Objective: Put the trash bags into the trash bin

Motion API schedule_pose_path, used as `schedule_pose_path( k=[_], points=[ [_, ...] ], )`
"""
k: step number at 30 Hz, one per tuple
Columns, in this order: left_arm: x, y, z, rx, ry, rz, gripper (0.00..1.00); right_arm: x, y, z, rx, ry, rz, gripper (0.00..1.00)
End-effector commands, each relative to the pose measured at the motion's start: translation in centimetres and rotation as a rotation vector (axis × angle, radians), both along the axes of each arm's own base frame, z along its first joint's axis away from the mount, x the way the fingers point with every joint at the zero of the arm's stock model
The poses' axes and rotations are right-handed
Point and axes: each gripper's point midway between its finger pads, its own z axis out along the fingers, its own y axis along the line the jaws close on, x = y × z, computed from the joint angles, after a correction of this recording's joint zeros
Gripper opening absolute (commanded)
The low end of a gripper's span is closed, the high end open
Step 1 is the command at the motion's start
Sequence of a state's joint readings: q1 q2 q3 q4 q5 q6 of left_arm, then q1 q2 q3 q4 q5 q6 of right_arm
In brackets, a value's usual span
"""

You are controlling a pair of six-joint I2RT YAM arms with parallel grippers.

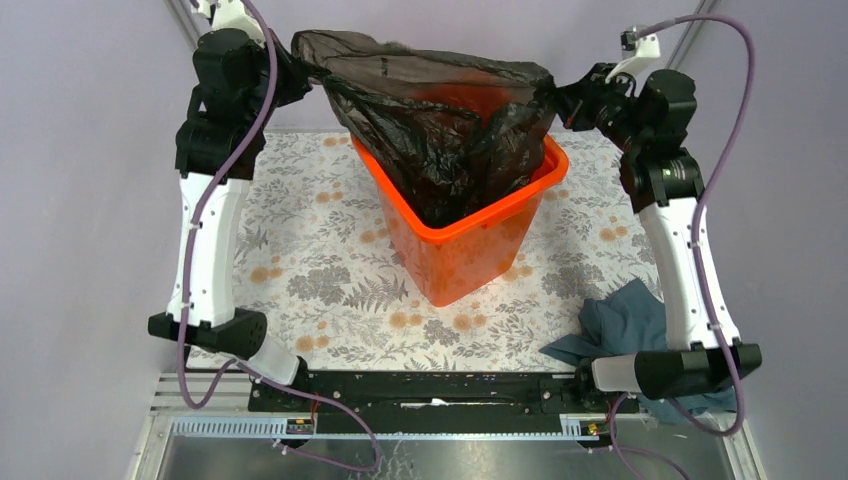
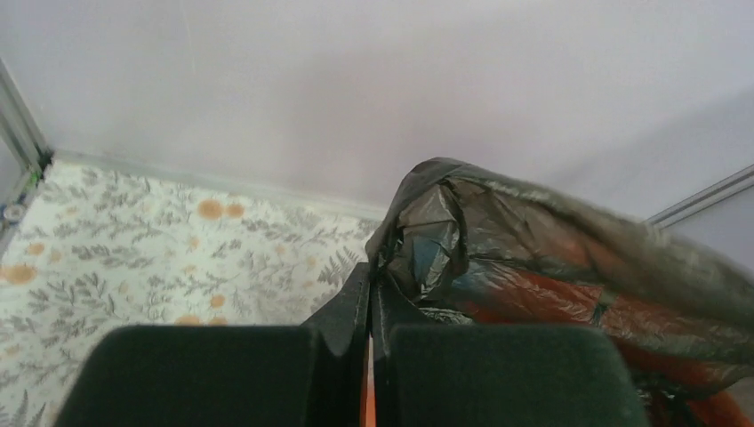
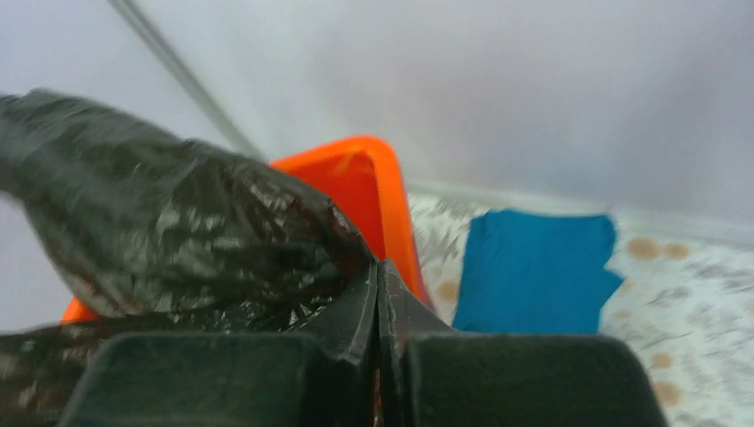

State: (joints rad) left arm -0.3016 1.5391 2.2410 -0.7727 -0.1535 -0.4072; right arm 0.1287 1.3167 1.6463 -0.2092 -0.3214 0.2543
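Floral table cover is lying flat across the whole table, showing grey ferns and orange blossoms on white. Grey-blue cloth is sitting crumpled at the near right corner, its folds bunching up and one part reaching past the near edge. Bright blue cloth is lying spread flat on the cover, near the back wall. Pale lilac wall is enclosing the table on three sides. Metal post is standing in the far left corner.

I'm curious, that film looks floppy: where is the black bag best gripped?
At its top rim, one corner from each side, as the left tool and right tool pinch it. The bag is limp; spread so, it hangs into the bin.
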Motion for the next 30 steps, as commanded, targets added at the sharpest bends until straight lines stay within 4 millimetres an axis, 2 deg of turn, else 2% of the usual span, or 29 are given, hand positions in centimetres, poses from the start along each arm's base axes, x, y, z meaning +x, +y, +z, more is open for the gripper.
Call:
schedule_pose_path(
  k=[1,4,7,10,11,12,14,16,19,21,22,26,30],
  points=[
    [1.7,1.0,-2.0,-0.073,0.051,-0.098,0.00,-0.5,1.9,-1.8,0.138,0.164,0.197,0.00],
    [2.5,-0.5,-2.4,-0.103,0.039,-0.199,0.00,0.8,1.2,-1.7,0.139,0.212,0.144,0.05],
    [3.1,-1.5,-2.8,-0.125,0.039,-0.266,0.00,1.9,-0.1,-1.7,0.083,0.250,0.065,0.25],
    [4.0,-1.5,-3.9,-0.138,0.068,-0.272,0.00,2.8,-3.1,-2.0,-0.016,0.307,-0.103,0.45],
    [4.3,-1.3,-4.4,-0.143,0.085,-0.264,0.00,2.6,-3.8,-1.2,-0.043,0.301,-0.138,0.52],
    [4.6,-1.1,-4.7,-0.152,0.098,-0.260,0.00,2.5,-4.6,-1.4,-0.067,0.322,-0.175,0.60],
    [5.2,-0.8,-5.4,-0.175,0.122,-0.259,0.00,1.6,-5.4,-1.2,-0.089,0.347,-0.216,0.69],
    [5.5,-0.9,-5.8,-0.184,0.127,-0.276,0.00,0.1,-4.8,-0.1,-0.079,0.318,-0.175,0.76],
    [5.5,-1.1,-6.0,-0.195,0.126,-0.302,0.00,-2.2,-1.5,2.9,-0.013,0.196,0.016,0.95],
    [5.4,-1.1,-6.1,-0.202,0.125,-0.314,0.00,-2.4,0.0,4.1,0.043,0.143,0.102,1.00],
    [5.4,-1.1,-6.1,-0.206,0.125,-0.316,0.00,-1.9,0.3,4.2,0.064,0.145,0.113,1.00],
    [5.2,-1.0,-6.2,-0.211,0.127,-0.325,0.00,2.1,0.1,2.6,0.134,0.258,0.064,0.97],
    [5.5,-0.8,-6.9,-0.210,0.149,-0.319,0.00,4.0,2.3,3.7,0.276,0.257,0.167,0.95]
  ],
)
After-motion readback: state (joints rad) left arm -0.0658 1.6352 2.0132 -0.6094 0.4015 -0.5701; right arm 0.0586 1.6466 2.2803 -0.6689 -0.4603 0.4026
